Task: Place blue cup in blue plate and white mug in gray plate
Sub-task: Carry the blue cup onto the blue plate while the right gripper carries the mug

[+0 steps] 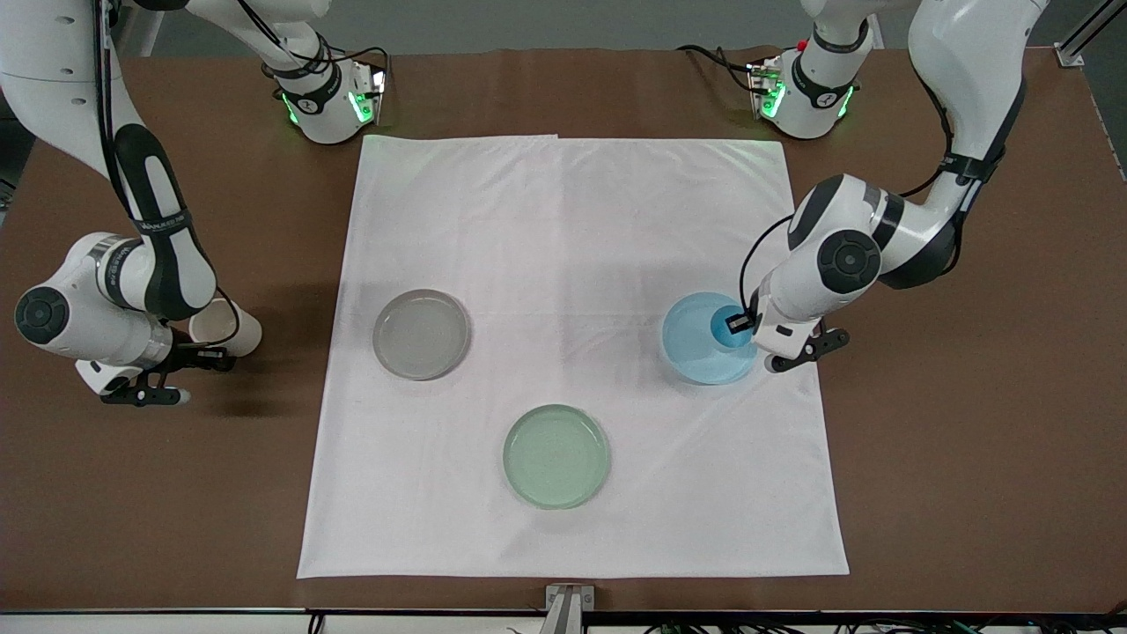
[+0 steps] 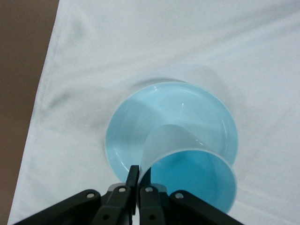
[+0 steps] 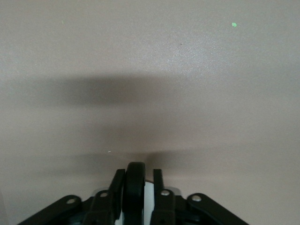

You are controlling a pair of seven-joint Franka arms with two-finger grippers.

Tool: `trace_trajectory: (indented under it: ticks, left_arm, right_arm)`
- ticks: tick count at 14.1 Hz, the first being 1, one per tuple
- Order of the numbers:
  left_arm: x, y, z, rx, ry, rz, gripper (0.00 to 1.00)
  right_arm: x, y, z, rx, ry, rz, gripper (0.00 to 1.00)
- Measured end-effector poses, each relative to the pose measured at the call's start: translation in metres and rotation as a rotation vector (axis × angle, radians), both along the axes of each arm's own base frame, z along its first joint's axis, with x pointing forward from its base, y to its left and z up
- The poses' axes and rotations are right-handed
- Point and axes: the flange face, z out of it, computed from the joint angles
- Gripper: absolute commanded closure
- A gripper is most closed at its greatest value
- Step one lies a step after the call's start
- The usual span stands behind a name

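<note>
Blue cup (image 1: 727, 326) is clamped by its rim in the left gripper (image 1: 738, 322), directly over the blue plate (image 1: 696, 352). In the left wrist view the two fingers (image 2: 132, 180) are pressed together on the cup wall (image 2: 187, 164), one finger inside the rim and one outside, with the cup mouth tilted toward the camera and the plate (image 2: 136, 122) showing under it. Whether the cup base touches the plate cannot be told. The blue plate sits on the white cloth (image 1: 563, 229) toward the left arm's end of the tabletop (image 1: 968, 484).

White mug (image 1: 224, 328) is off the cloth, over bare brown tabletop at the right arm's end, upright with its mouth facing up. The right gripper (image 1: 204, 352) is at the mug; the right wrist view shows the fingers (image 3: 117, 187) drawn in on either side of the black loop handle (image 3: 136, 187), still closing. Whether the mug rests on the tabletop or is lifted cannot be told.

Gray plate (image 1: 421, 335) lies on the cloth toward the right arm's end, well apart from the mug. A pale green plate (image 1: 556, 456) lies on the cloth nearer the front camera than both other plates.
</note>
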Motion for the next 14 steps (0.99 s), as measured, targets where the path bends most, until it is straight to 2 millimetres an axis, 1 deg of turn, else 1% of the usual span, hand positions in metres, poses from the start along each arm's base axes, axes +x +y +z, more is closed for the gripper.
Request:
trace_trajectory:
  ticks: [4,6,7,8,9,10,11,12,13,14]
  left_arm:
    - [0.007,-0.001,-0.020,-0.038,-0.011,0.015,0.97]
    - [0.006,-0.004,-0.032,-0.049,0.002,0.015,0.97]
    - [0.005,-0.005,-0.037,-0.050,0.012,0.015,0.97]
    - [0.004,-0.006,-0.042,-0.051,0.021,0.015,0.97]
    - [0.003,-0.007,-0.046,-0.052,0.029,0.016,0.96]
    - [0.002,-0.007,-0.050,-0.052,0.037,0.016,0.88]
    - [0.002,-0.007,-0.052,-0.053,0.041,0.016,0.75]
    - [0.002,-0.007,-0.052,-0.053,0.041,0.016,0.45]
    - [0.001,-0.007,-0.053,-0.053,0.044,0.016,0.20]
    - [0.001,-0.007,-0.054,-0.052,0.045,0.019,0.01]
  right_arm:
    - [-0.001,0.003,-0.001,0.006,0.013,0.004,0.91]
    - [0.001,0.011,0.004,0.020,0.035,0.015,0.92]
    - [0.004,0.019,0.013,0.030,0.042,0.026,0.92]
    - [0.009,0.029,0.026,0.041,0.050,0.042,0.92]
    - [0.015,0.043,0.044,0.050,0.054,0.063,0.95]
    - [0.020,0.061,0.062,0.058,0.053,0.087,0.95]
    - [0.024,0.084,0.077,0.063,0.045,0.097,0.95]
    - [0.027,0.113,0.087,0.062,0.036,0.084,0.95]
    - [0.027,0.148,0.092,0.057,0.031,0.065,0.95]
    - [0.024,0.185,0.093,0.049,0.032,0.048,0.95]
